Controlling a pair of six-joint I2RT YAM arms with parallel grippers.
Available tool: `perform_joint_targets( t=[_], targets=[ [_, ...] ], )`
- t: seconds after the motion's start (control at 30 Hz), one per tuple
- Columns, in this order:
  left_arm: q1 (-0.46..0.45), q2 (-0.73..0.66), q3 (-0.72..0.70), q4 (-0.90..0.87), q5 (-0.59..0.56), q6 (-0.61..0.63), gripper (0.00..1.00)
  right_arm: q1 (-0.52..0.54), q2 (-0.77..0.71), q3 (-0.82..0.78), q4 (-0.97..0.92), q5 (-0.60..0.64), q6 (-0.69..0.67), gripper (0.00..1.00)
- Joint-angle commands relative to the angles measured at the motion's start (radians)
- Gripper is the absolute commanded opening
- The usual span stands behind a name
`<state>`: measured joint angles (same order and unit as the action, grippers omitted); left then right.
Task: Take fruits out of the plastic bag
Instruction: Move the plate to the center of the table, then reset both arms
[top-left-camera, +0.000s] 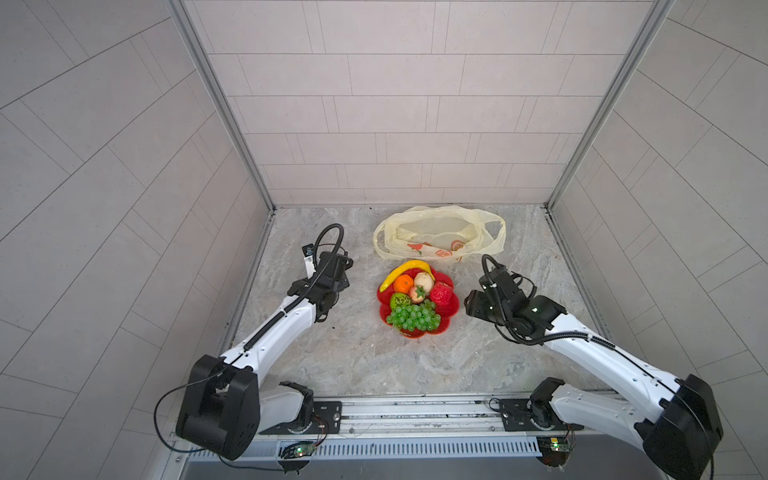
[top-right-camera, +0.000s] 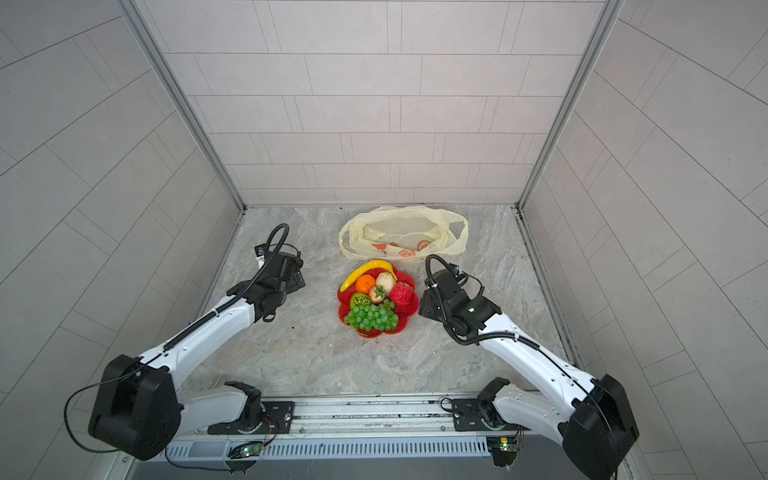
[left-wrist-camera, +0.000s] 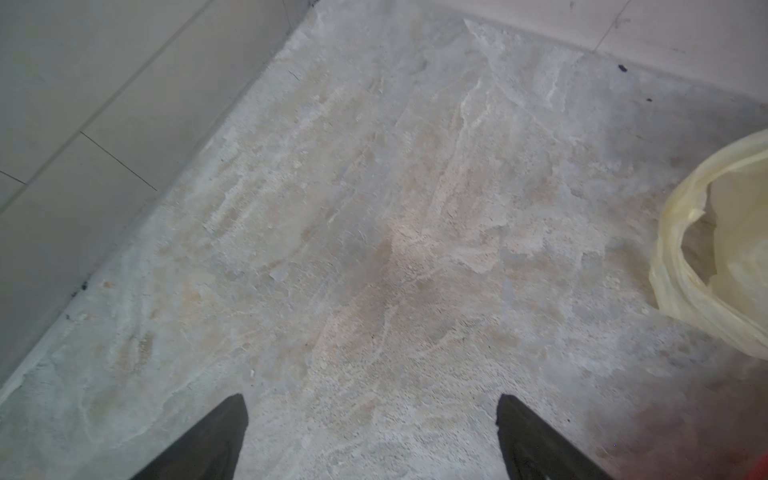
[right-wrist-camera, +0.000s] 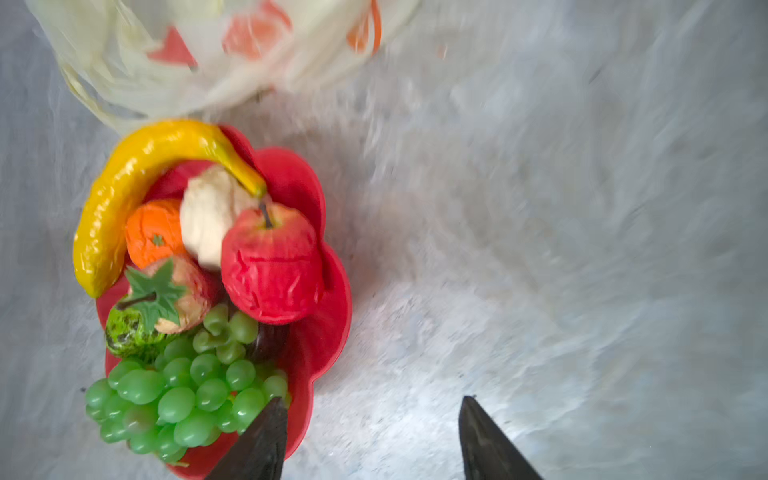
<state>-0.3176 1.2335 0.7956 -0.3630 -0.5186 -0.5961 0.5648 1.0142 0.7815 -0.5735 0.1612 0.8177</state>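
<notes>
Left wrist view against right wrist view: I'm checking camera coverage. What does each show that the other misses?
Only the left wrist view shows the tiled wall and the left tool, open over the marble table. Only the right wrist view shows the fruits, among them the banana, orange, apple and grapes, piled on the red plate, plus the right tool, open. Both show the plastic bag and the table.

Both top views: bright, even, diffuse light, with only faint soft shadows on the grey marbled tabletop (top-left-camera: 353, 357). Wide-angle bend in the pale tiled walls (top-left-camera: 83, 166) toward the frame edges.
Left wrist view: dimmer, soft focus, dark reddish smear in one corner.
Right wrist view: motion blur across the tabletop and the thin pale-yellow plastic bag (right-wrist-camera: 124, 62). Small white glints on the glossy yellow toy banana (right-wrist-camera: 124, 174).
</notes>
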Motion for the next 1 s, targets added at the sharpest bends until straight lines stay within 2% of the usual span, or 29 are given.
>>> perform_joint_targets(
  t=[0.0,0.1,0.17,0.27,0.4,0.53,0.6,0.67,0.7,0.87,0.9,0.97],
  targets=[
    [-0.006,-0.045,-0.023,0.025,-0.212,-0.015,1.0,-0.028,-0.063,-0.006,0.011,0.406,-0.274,0.76],
    [-0.005,-0.07,-0.063,0.111,-0.317,0.02,1.0,-0.086,-0.071,-0.055,0.206,0.554,-0.382,0.8],
    [0.001,-0.072,-0.084,0.215,-0.326,0.128,1.0,-0.133,-0.022,-0.076,0.332,0.592,-0.448,0.85],
    [0.029,-0.062,-0.122,0.407,-0.269,0.296,1.0,-0.235,0.111,-0.013,0.346,0.59,-0.479,0.89],
    [0.15,-0.066,-0.207,0.577,-0.08,0.387,1.0,-0.342,0.23,-0.03,0.474,0.585,-0.563,0.9],
    [0.213,0.033,-0.228,0.68,0.021,0.451,1.0,-0.4,0.307,-0.156,0.765,0.552,-0.602,0.9],
    [0.215,0.094,-0.227,0.73,0.066,0.49,1.0,-0.4,0.354,-0.206,0.856,0.547,-0.625,0.89],
    [0.216,0.105,-0.237,0.762,0.086,0.516,1.0,-0.401,0.399,-0.253,1.002,0.522,-0.661,0.89],
    [0.216,0.1,-0.251,0.777,0.087,0.516,1.0,-0.401,0.413,-0.244,1.007,0.514,-0.693,0.89],
    [0.216,0.182,-0.287,0.86,0.102,0.501,1.0,-0.411,0.459,-0.345,1.279,0.303,-0.778,0.89],
    [0.219,0.182,-0.264,0.813,0.105,0.504,1.0,-0.412,0.46,-0.35,1.289,0.283,-0.788,0.89],
    [0.22,0.187,-0.271,0.839,0.11,0.514,1.0,-0.433,0.457,-0.365,1.306,0.222,-0.785,0.89]
  ],
)
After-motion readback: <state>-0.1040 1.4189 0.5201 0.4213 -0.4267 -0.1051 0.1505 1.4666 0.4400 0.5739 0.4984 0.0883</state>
